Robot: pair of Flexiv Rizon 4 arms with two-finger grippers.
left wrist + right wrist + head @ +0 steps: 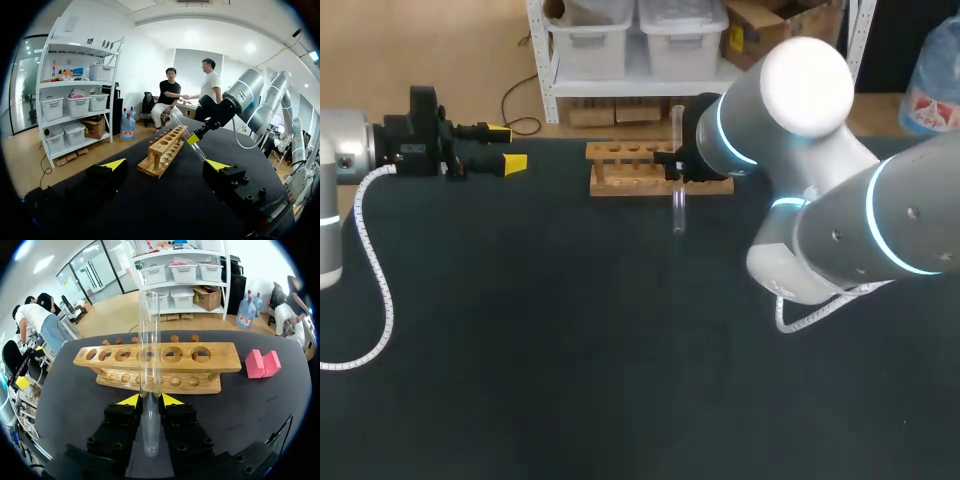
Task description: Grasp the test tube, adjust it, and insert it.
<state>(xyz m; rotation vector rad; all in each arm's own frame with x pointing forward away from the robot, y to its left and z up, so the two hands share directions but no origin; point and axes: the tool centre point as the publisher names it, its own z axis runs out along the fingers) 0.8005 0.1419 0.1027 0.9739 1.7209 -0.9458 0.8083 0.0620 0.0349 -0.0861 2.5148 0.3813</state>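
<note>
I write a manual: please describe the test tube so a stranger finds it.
Look on the dark table for the wooden rack. Close to it, the right gripper holds the test tube between its yellow tips. It is the only clear, long, thin thing there.

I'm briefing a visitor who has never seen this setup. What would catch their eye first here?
First, the clear test tube, clamped between the yellow tips of the right gripper just in front of the wooden rack near the table's far edge. Next, the left gripper, open and empty, off to the rack's left in the head view.
</note>
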